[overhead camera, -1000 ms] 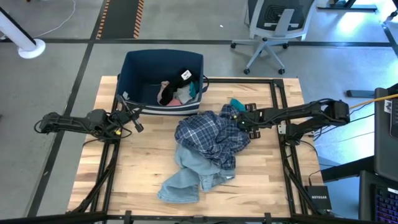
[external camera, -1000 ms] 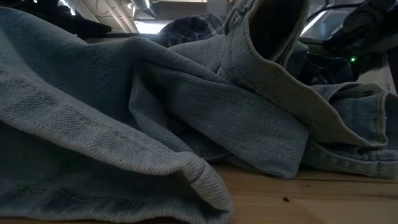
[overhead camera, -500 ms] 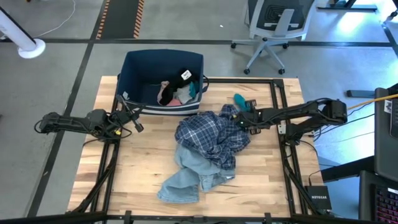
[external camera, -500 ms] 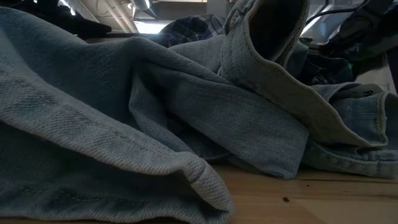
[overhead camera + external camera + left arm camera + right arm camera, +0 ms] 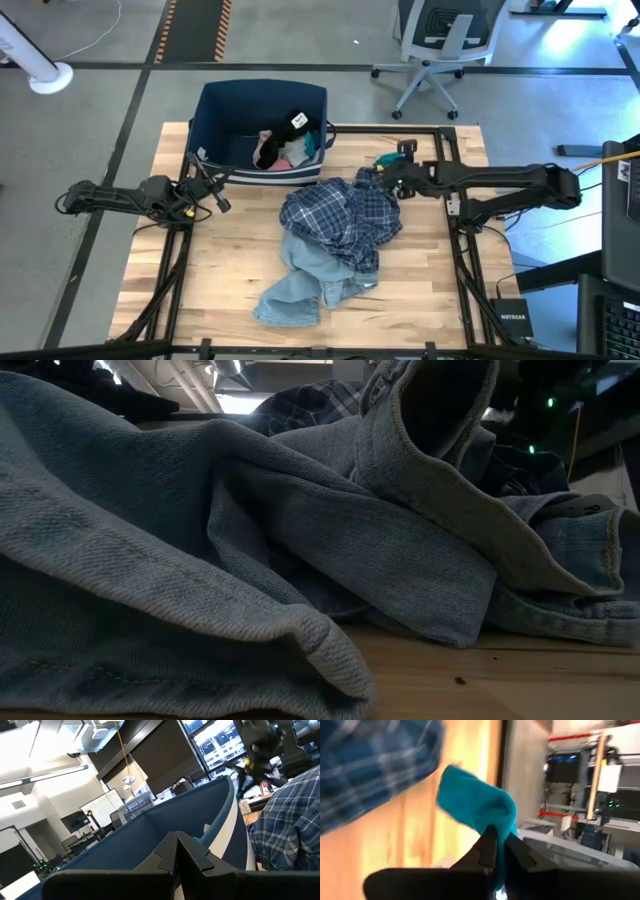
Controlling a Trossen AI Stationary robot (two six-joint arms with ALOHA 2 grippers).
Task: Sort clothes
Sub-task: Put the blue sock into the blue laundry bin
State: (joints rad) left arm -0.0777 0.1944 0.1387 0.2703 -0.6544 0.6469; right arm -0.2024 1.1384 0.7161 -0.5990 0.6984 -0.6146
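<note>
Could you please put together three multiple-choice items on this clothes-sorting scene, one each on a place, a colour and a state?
1. Where does the blue plaid shirt lie?
A. inside the bin
B. on the table, partly over the jeans
C. on the floor

2. What colour is the small item pinched by the right gripper?
A. teal
B. pink
C. white

3. In what state is the left gripper?
A. shut on a white shirt
B. wide open
C. shut, holding nothing

Answers:
1. B: the high view shows it spread on the wood, overlapping the light-blue denim jeans, in front of the navy bin.
2. A: the right wrist view shows teal cloth between the closed fingers.
3. C: the left wrist view shows its fingers together, with no cloth between them.
</note>
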